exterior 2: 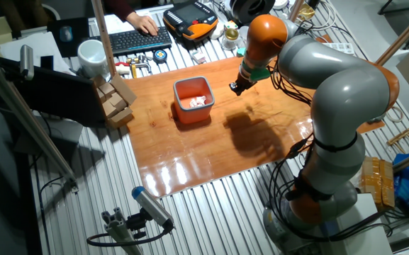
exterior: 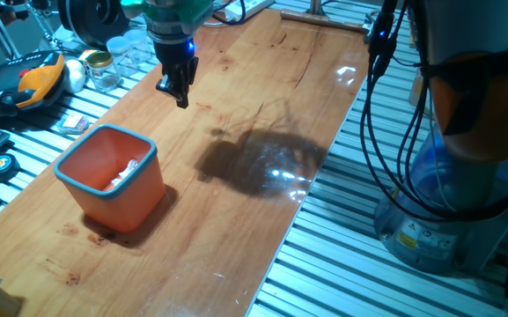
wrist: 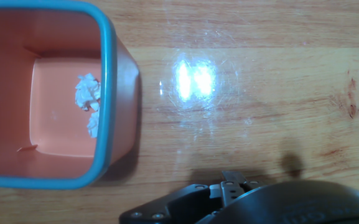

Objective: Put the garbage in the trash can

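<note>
From one fixed view: claw hanging above the wooden bench, off to the far side of the trash can, fingers drawn close together with nothing seen between them, though too dark to be sure. Garbage lying inside the can as a white crumpled scrap against the near wall. Glass jars standing just off the board's far edge. From the other fixed view: same orange can with white scrap inside, claw beside it and apart from it, arm curving over the board. From the hand view: blue rim and orange floor at left, scrap resting on that floor near the right wall, bare wood to the right, fingers in frame along the bottom edge. Judged from this, task as good as done. Remaining risk small: a low sweep toward the can, clipping the rim and tipping the light bin so the scrap spills; or a swing toward the jars, knocking one over.
</note>
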Controlling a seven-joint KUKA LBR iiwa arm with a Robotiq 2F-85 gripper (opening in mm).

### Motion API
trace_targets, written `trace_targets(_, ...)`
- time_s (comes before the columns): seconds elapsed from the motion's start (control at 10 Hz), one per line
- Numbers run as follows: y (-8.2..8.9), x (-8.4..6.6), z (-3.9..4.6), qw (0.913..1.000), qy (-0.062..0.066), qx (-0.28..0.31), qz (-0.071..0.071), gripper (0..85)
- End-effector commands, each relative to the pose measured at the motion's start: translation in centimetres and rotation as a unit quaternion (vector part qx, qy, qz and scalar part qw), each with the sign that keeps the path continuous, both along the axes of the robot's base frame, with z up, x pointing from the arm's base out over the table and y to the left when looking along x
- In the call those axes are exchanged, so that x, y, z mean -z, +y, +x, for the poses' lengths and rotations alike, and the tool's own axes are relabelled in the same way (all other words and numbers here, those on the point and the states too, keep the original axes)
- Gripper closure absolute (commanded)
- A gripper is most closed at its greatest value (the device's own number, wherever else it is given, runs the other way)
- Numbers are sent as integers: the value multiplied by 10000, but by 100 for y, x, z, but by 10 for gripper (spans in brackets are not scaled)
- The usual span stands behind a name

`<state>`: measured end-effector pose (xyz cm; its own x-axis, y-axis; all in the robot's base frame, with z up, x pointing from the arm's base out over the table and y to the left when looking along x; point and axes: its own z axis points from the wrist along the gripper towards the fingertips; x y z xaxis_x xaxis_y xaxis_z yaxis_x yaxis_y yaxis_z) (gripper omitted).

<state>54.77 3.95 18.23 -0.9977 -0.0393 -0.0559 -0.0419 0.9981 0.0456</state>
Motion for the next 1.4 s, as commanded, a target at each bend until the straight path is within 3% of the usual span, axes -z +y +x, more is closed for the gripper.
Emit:
trace_targets(0.0, 1, 1, -1, 10000, 0, -1, -1, 850)
trace_targets(1.3, -6, 54, 11, 10000, -38, 1, -8, 850)
